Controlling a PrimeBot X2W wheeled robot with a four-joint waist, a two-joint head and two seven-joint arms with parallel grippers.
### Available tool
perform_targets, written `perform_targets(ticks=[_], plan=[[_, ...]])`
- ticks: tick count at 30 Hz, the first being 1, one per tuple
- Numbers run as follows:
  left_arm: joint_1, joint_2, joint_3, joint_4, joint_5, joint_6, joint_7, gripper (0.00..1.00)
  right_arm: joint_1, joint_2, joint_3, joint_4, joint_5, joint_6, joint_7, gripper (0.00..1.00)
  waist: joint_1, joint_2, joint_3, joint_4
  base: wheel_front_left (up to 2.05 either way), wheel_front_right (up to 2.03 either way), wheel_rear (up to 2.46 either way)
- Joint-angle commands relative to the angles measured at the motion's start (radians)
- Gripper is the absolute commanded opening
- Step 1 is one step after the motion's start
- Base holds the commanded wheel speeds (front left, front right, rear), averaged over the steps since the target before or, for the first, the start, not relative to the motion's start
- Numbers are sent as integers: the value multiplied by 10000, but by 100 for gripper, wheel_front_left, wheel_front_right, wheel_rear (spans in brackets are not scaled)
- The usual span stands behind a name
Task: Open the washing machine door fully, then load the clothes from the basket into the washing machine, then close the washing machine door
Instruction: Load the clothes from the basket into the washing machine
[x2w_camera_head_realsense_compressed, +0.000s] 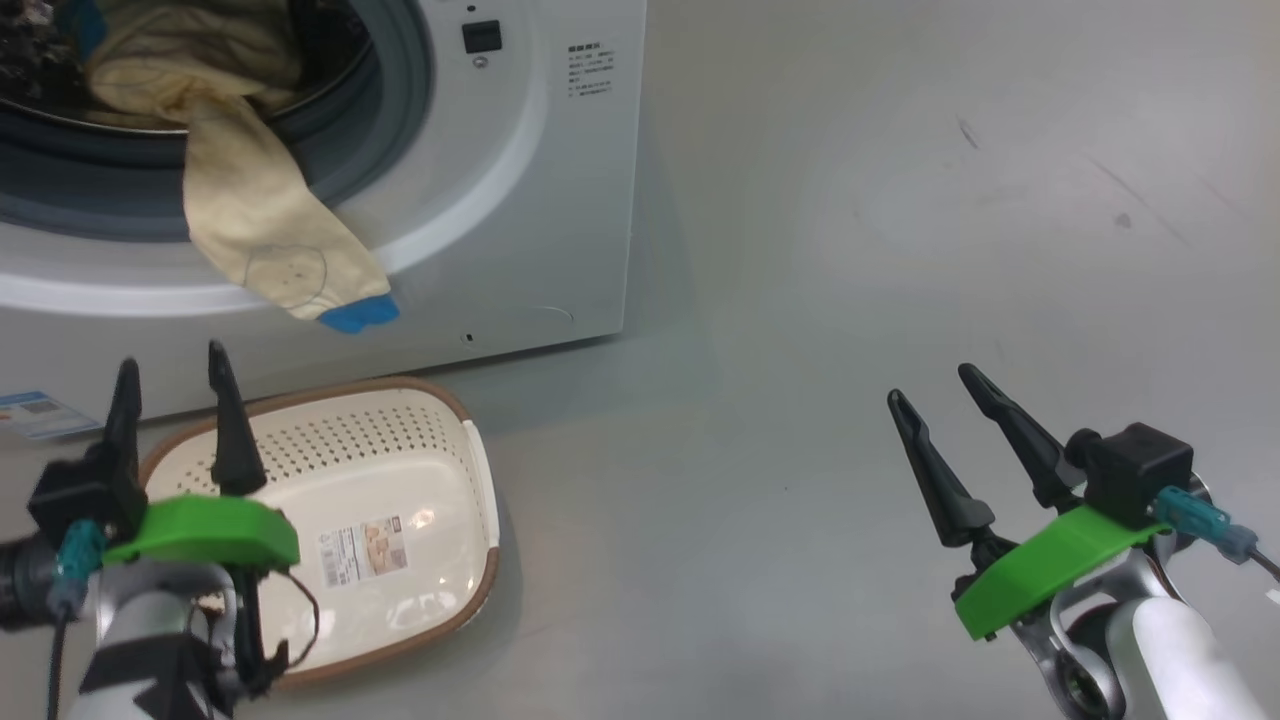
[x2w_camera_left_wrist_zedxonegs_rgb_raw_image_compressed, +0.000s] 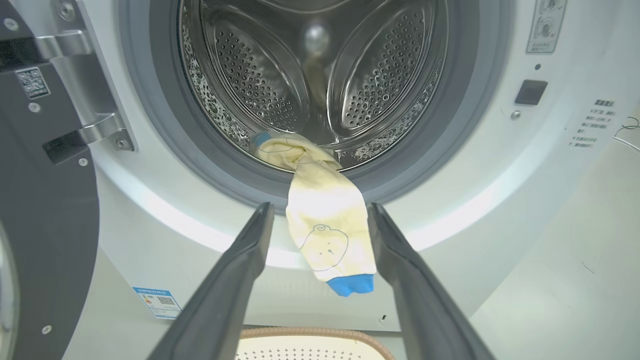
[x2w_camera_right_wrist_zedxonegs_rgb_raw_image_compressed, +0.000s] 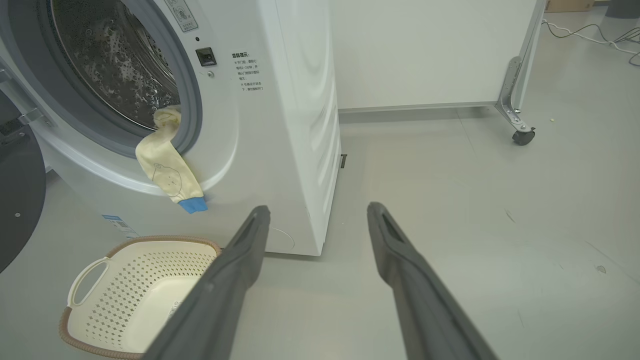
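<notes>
**Head view.** The washing machine (x2w_camera_head_realsense_compressed: 560, 200) stands open at upper left. The clothes (x2w_camera_head_realsense_compressed: 270, 220) lie in its mouth, and 1 blue-tipped cream-yellow piece hangs out over the white front. The basket (x2w_camera_head_realsense_compressed: 350, 440) sits on the floor (x2w_camera_head_realsense_compressed: 800, 300) just before the machine, its sticker (x2w_camera_head_realsense_compressed: 365, 552) exposed. The left gripper (x2w_camera_head_realsense_compressed: 171, 356) hovers over the basket's left end, its 2 fingers spread and empty. The right gripper (x2w_camera_head_realsense_compressed: 929, 382) hangs over the floor well to the right, its fingers also spread and empty.

**Left wrist view.** The hanging piece drapes from the steel drum (x2w_camera_left_wrist_zedxonegs_rgb_raw_image_compressed: 280, 75) across the grey gasket (x2w_camera_left_wrist_zedxonegs_rgb_raw_image_compressed: 150, 125). It shows between the 2 fingers, beyond them. The washing machine door (x2w_camera_left_wrist_zedxonegs_rgb_raw_image_compressed: 50, 225) stands swung out at left.

**Right wrist view.** The hanging piece ends above the basket's far rim.
</notes>
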Motion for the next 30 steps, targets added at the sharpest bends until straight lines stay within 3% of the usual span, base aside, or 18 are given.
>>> perform_targets(ticks=[1,12,30], plan=[[254,168,389,-660,108,164,-65,100,-2,-263,127,-420,-69,-4,66,100,1,-1,-477,328,0,0,0],[3192,-339,253,-2586,397,699,-37,100,481,-547,120,-656,-110,-4,524,100,1,-1,-1520,817,0,0,0],[4564,-448,25,-3554,545,1216,300,100,788,-651,221,-778,-83,-4,785,100,1,-1,-2217,1137,0,0,0]])
